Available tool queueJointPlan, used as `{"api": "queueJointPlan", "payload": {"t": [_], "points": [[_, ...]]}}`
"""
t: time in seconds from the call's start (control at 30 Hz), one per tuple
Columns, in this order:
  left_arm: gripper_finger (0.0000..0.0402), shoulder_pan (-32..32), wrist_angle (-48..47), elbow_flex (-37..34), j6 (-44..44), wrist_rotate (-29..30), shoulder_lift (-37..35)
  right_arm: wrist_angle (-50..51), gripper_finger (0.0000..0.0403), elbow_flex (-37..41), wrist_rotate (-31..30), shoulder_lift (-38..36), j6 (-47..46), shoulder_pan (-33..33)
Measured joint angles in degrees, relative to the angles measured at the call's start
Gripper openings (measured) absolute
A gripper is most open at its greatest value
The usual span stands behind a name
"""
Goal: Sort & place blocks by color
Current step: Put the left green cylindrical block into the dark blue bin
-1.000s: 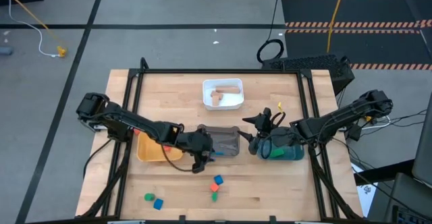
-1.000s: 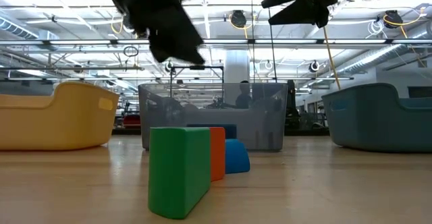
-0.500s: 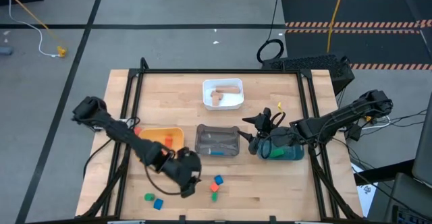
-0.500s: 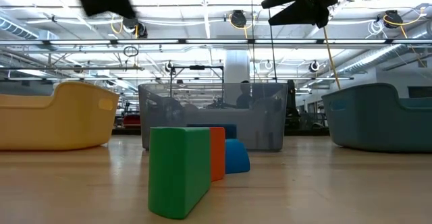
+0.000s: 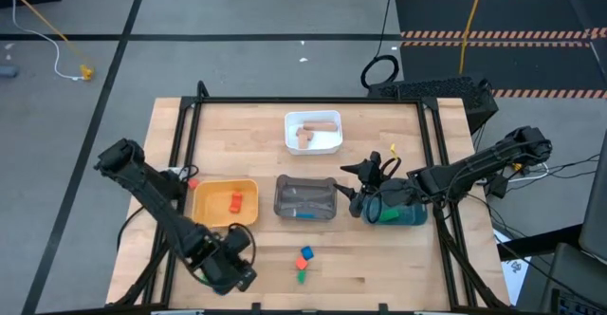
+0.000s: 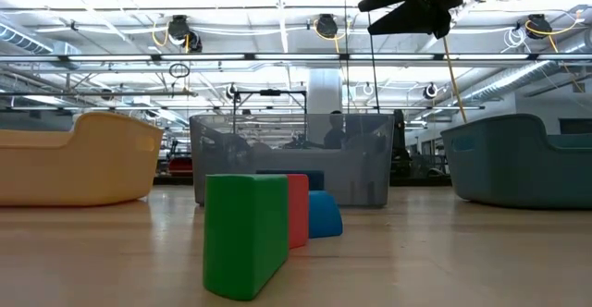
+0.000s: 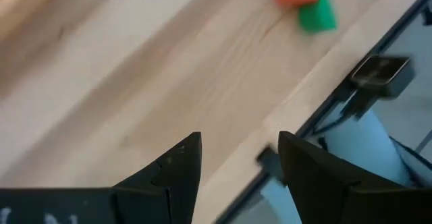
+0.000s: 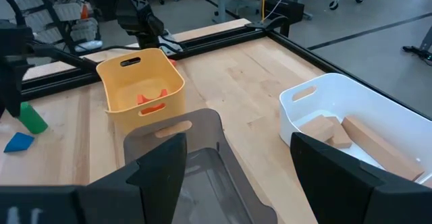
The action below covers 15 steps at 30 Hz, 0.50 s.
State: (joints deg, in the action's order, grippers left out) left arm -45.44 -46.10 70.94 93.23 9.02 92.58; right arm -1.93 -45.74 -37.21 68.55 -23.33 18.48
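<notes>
As they sat near-centre, your blocks (image 5: 303,264) looked light, rigid, slick; pinch flat sides. Left gripper (image 7: 237,158) spread, empty.

bare wood (image 5: 379,258), front-right, trays (image 5: 305,198) midway

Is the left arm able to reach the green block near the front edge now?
Probably yes. The left gripper is open, empty and close to the green block, with only bare table between them.
</notes>
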Motion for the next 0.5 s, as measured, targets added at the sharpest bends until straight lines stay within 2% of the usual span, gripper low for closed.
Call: {"api": "queueJointPlan", "payload": {"t": [0.27,0.4,0.5], "points": [[0.0204,-7.82,-7.60,0.00,21.33,-2.52,0.00,0.00,0.0256,0.00,0.02,0.00,0.00,0.00],[0.0238,-11.15,-9.96,0.00,29.28,-2.91,0.00,0.00,0.0256,0.00,0.00,0.00,0.00,0.00],[0.0276,-12.52,-11.10,0.00,31.89,-2.89,0.00,0.00,0.0256,0.00,0.00,0.00,0.00,0.00]]}}
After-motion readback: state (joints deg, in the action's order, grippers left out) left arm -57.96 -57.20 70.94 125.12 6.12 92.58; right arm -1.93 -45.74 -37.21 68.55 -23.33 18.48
